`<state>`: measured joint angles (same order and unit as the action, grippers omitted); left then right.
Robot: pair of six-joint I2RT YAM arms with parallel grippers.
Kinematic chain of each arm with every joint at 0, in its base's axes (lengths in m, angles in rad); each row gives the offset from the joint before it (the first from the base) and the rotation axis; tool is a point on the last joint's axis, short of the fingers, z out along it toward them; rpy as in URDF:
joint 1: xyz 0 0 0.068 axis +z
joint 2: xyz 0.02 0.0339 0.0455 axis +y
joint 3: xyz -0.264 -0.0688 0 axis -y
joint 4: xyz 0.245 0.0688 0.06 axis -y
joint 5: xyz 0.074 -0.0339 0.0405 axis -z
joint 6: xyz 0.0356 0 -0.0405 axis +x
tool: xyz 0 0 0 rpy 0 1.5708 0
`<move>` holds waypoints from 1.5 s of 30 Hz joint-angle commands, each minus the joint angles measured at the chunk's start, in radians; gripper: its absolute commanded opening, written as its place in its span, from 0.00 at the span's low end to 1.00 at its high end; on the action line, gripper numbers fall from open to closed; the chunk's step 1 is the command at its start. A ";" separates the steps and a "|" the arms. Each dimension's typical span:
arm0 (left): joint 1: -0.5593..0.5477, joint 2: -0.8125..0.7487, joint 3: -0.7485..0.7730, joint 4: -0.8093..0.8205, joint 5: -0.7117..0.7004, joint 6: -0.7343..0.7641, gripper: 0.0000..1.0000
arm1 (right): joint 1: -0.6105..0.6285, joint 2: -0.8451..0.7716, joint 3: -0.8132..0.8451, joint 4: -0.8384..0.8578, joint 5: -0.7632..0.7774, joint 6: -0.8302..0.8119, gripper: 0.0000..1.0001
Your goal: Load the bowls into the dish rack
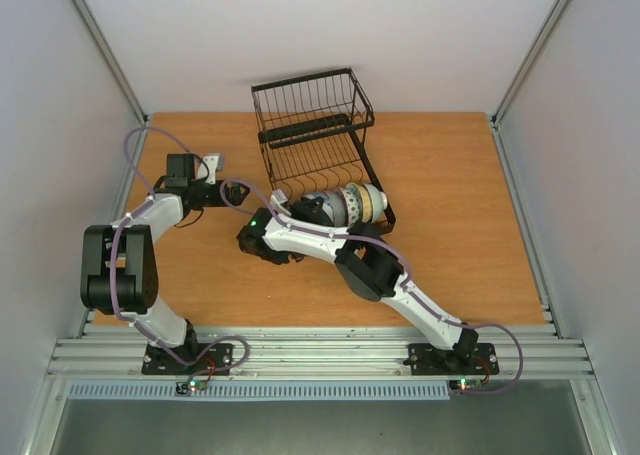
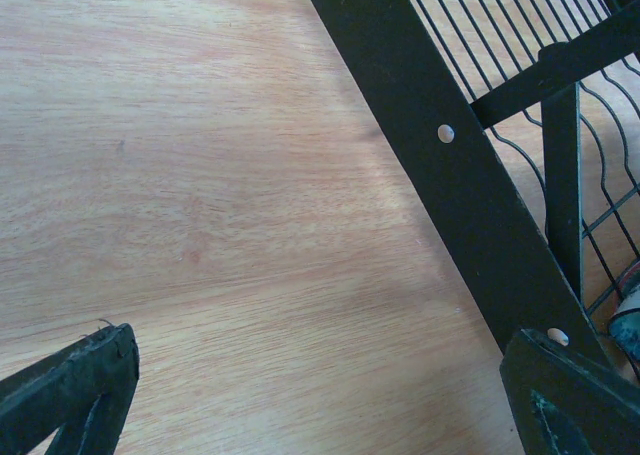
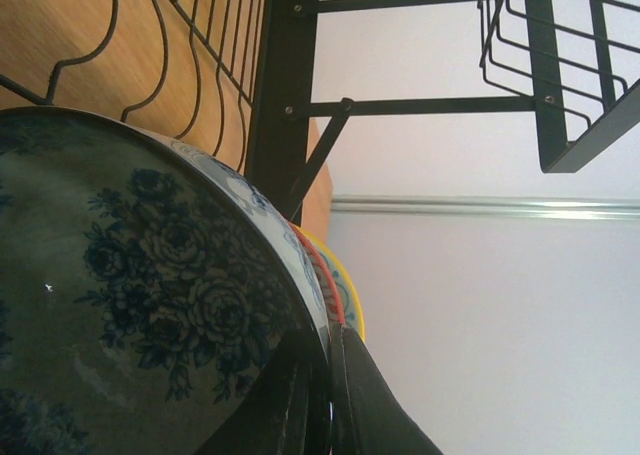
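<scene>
The black wire dish rack (image 1: 312, 125) stands at the table's back centre, its tall basket at the far end. Several bowls (image 1: 355, 204) stand on edge in a row in its near end. My right gripper (image 1: 312, 212) is shut on the rim of the nearest one, a blue-white floral bowl (image 3: 150, 275); the fingers (image 3: 375, 405) pinch the rim. Behind it show a red-rimmed bowl (image 3: 322, 271) and a yellow-rimmed bowl (image 3: 352, 297). My left gripper (image 1: 212, 165) is open and empty over bare wood, left of the rack; its fingers (image 2: 80, 385) stand wide apart.
The rack's flat side bar (image 2: 440, 155) runs just right of my left gripper, and a sliver of a bowl (image 2: 630, 315) shows at the edge. Rack wires (image 3: 285, 75) rise above the held bowl. White walls enclose the wooden table (image 1: 470, 225).
</scene>
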<state>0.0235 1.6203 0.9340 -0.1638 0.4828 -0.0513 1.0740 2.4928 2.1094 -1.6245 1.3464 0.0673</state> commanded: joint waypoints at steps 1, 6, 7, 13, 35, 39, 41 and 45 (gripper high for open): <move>-0.004 0.008 0.019 0.029 0.008 0.009 0.99 | 0.024 0.039 0.022 -0.221 -0.007 0.003 0.05; -0.004 0.008 0.019 0.029 0.012 0.007 0.99 | 0.042 0.055 0.029 -0.221 -0.019 0.003 0.06; -0.004 0.008 0.019 0.030 0.014 0.006 0.99 | 0.043 0.055 0.031 -0.221 -0.022 0.003 0.06; -0.004 0.007 0.017 0.031 0.016 0.005 0.99 | 0.056 0.049 0.055 -0.221 -0.059 0.007 0.21; -0.003 -0.004 0.013 0.034 0.017 0.002 0.99 | 0.094 -0.144 0.175 -0.218 -0.199 0.053 0.58; -0.004 -0.007 0.014 0.033 0.016 0.002 0.99 | 0.096 -0.243 0.158 -0.217 -0.238 0.095 0.59; -0.004 -0.008 0.014 0.032 0.012 0.003 0.99 | 0.096 -0.295 0.134 -0.216 -0.253 0.125 0.60; -0.004 -0.015 0.014 0.031 0.004 0.008 0.99 | 0.095 -0.397 0.055 -0.183 -0.291 0.166 0.62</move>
<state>0.0235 1.6203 0.9340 -0.1635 0.4896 -0.0517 1.1625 2.1750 2.2257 -1.6421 1.1030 0.1596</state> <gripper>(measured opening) 0.994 0.617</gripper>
